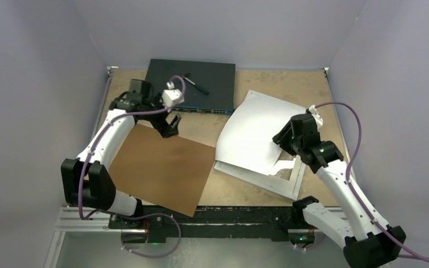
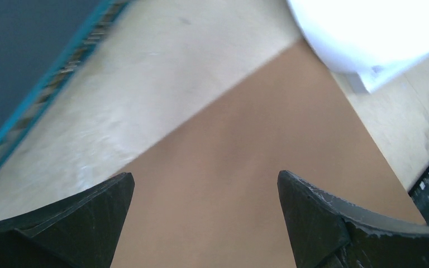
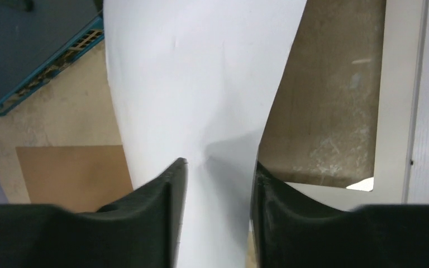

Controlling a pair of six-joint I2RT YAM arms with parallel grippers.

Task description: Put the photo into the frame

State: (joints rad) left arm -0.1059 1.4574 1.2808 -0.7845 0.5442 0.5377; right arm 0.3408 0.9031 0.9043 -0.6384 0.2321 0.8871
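The photo's dark print shows in no view. A large white sheet point(image 1: 251, 134) point(image 3: 201, 84) lies bowed across the frame point(image 1: 293, 181), and I cannot tell whether it is the photo face down. The frame's white border point(image 3: 424, 111) shows to the right of the sheet. My right gripper point(image 1: 280, 143) point(image 3: 219, 164) is at the sheet's near right edge, jaws parted, with the sheet running through the gap. My left gripper point(image 1: 170, 125) point(image 2: 205, 178) hangs wide open and empty over the far corner of the brown backing board point(image 1: 162, 167) point(image 2: 246, 167).
A dark flat network switch point(image 1: 192, 84) point(image 2: 22, 56) point(image 3: 28, 50) sits at the back of the table with a small black tool point(image 1: 196, 85) on it. The backing board lies left of the frame. Grey walls close in both sides.
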